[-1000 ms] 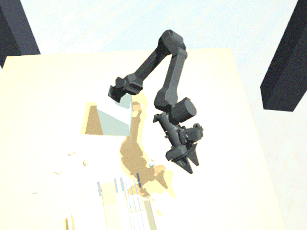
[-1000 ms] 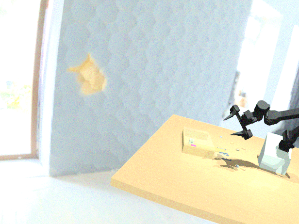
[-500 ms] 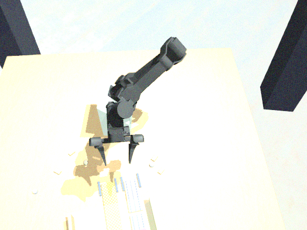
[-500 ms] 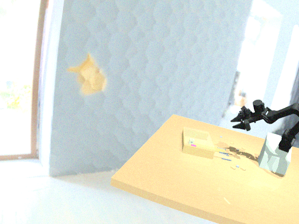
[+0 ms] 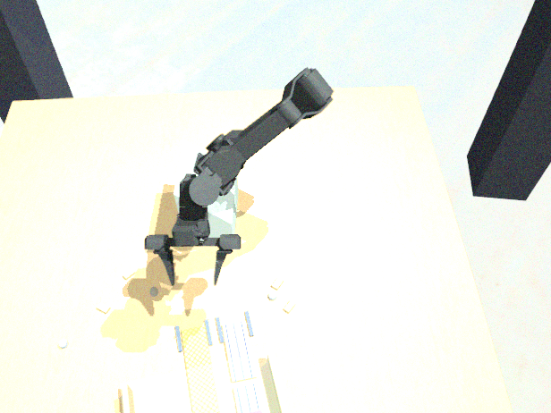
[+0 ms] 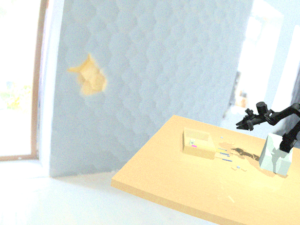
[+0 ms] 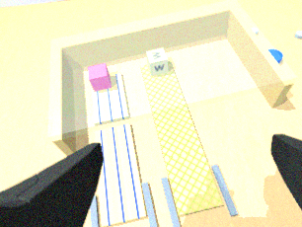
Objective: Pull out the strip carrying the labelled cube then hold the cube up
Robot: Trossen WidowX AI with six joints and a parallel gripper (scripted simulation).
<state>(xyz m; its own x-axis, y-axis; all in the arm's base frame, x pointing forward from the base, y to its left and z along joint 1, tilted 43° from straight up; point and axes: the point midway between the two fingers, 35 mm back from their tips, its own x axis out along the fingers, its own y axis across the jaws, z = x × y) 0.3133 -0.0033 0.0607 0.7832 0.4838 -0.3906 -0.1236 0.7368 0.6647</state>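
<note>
My gripper (image 5: pixel 194 284) (image 6: pixel 236 126) is open and empty, high above the table, short of the strips' near ends. A yellow cross-hatched strip (image 7: pixel 175 133) (image 5: pixel 199 371) runs unbroken into the walled tray. The white cube marked W (image 7: pixel 158 63) (image 6: pixel 192 141) sits on its far end. A blue-striped strip lies beside it in two pieces, a near piece (image 7: pixel 118 173) (image 5: pixel 238 353) and a far piece (image 7: pixel 111 106) (image 5: pixel 246 395), with a gap between them. A pink cube (image 7: pixel 100 77) (image 6: pixel 194 146) sits on the far piece.
The tray (image 7: pixel 143 30) (image 6: pixel 198 152) has walls on three sides in the wrist view and an open near side. Blue rails (image 7: pixel 224 189) (image 5: pixel 249 324) flank both near strip ends. A pale block (image 6: pixel 275 156) stands by the arm's base. Small tiles and balls are scattered nearby.
</note>
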